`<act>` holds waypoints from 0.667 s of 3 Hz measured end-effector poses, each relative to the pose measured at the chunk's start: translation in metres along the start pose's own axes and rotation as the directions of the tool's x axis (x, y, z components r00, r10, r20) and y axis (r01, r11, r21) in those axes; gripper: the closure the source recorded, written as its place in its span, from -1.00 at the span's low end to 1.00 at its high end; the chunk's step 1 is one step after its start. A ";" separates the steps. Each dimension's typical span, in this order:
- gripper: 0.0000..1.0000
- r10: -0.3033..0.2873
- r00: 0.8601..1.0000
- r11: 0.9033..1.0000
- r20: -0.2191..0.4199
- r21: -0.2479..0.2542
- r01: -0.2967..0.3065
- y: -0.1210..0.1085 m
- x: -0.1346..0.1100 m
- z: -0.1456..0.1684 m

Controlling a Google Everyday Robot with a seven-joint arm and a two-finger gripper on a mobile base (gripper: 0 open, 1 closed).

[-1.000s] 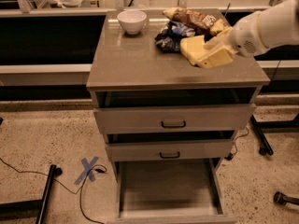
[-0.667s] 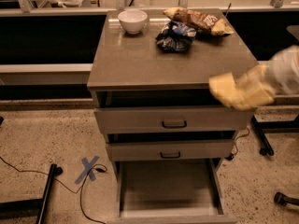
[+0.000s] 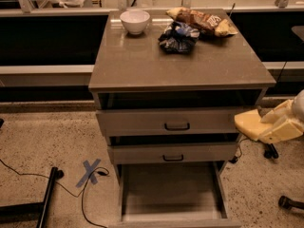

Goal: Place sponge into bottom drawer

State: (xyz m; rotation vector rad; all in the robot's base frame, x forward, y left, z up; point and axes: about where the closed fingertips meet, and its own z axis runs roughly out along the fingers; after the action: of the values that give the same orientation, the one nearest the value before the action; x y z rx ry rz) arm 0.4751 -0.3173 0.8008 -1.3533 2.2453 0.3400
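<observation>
- We see our cream-yellow two-finger gripper (image 3: 265, 125) at the right edge, mid-height, pointing left.
- Its fingers (image 3: 283, 130) clamp a pale yellow foam sponge (image 3: 247, 123).
- Our white wrist (image 3: 299, 106) is cropped.

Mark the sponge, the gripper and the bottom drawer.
sponge (image 3: 248, 125): camera view, middle of its pale yellow face.
gripper (image 3: 267, 127): camera view, between the fingers (image 3: 283, 128) shut on the sponge, right of the cabinet (image 3: 180, 61).
bottom drawer (image 3: 171, 189): camera view, bare grey floor, drawer pulled open.

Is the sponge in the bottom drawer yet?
No: the gripper holds the sponge in the air right of the cabinet, above and beside the open bottom drawer.
</observation>
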 end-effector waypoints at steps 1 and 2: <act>1.00 0.018 0.999 0.999 0.041 -0.044 -0.017 0.006 0.000 0.022; 1.00 0.117 0.978 0.983 0.174 -0.161 -0.089 0.038 0.026 0.130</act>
State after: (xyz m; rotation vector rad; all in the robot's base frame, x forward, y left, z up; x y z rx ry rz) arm 0.4680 -0.2602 0.6758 -1.2268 2.1757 0.6582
